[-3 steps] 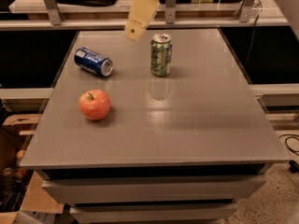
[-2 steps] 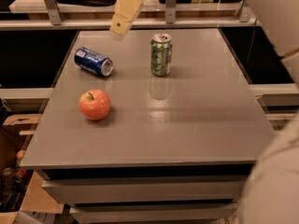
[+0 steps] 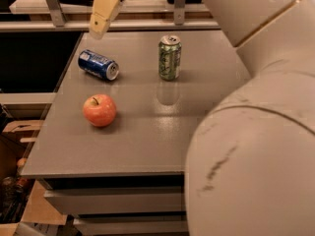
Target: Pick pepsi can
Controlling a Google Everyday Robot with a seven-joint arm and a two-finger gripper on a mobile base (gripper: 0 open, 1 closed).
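the pepsi can [image 3: 98,65] lies on its side at the back left of the table [image 3: 147,146], one silver end turned toward me, and it hasn't shifted. what has changed is the gripper [image 3: 101,23]. over the last second it swung left from near the green can [image 3: 170,57] and now hangs above and just behind the pepsi can, clear of it. i cannot tell whether it is released or clenched. i read this as lining up for the descent, with the can not yet picked. the apple [image 3: 99,110] sits nearer me. the arm [image 3: 256,132] now fills the right of my view. the table is grey and faintly glossy, and cardboard boxes [image 3: 15,132] sit on the floor to the left.
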